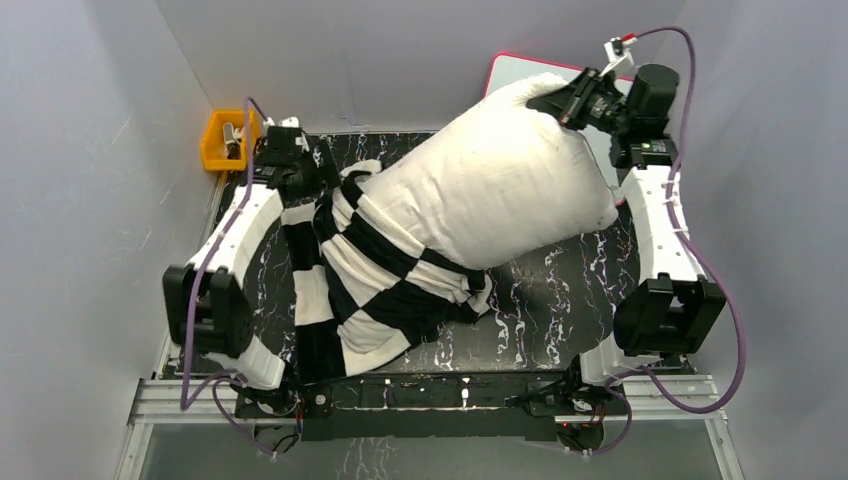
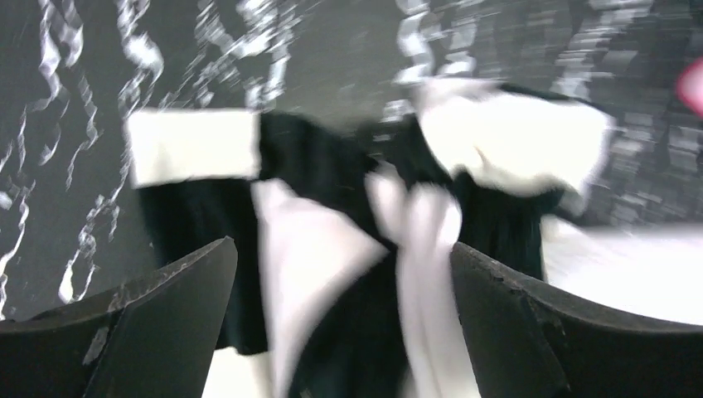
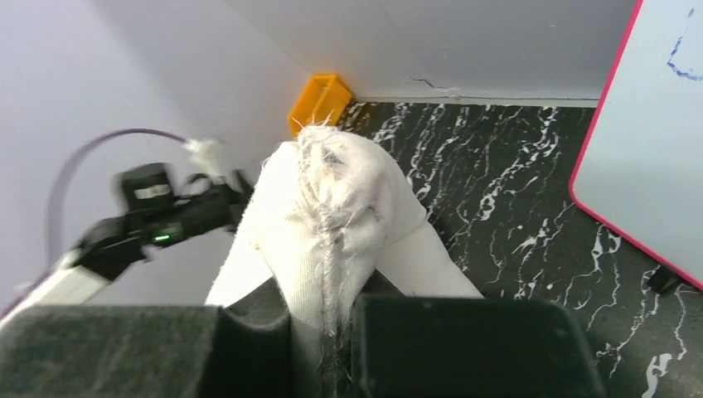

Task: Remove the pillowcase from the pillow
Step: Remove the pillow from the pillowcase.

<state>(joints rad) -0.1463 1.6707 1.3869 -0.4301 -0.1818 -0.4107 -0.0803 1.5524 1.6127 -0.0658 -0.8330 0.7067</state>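
Two grippers of mine work over a black marbled table (image 1: 540, 300). My right gripper (image 1: 568, 100) is nearly closed, pinching the far corner of the white pillow (image 1: 490, 180) and holding that end lifted near the back right. Its wrist view shows the frayed seam squeezed between the jaws. My left gripper (image 1: 298, 168) is spread fully wide and grips nothing, hovering just above the checkered pillowcase (image 1: 370, 290). The pillowcase is bunched around the pillow's near, lower end, with loose fabric trailing on the table toward my left base. An orange bin (image 1: 228, 140) sits at the far left corner.
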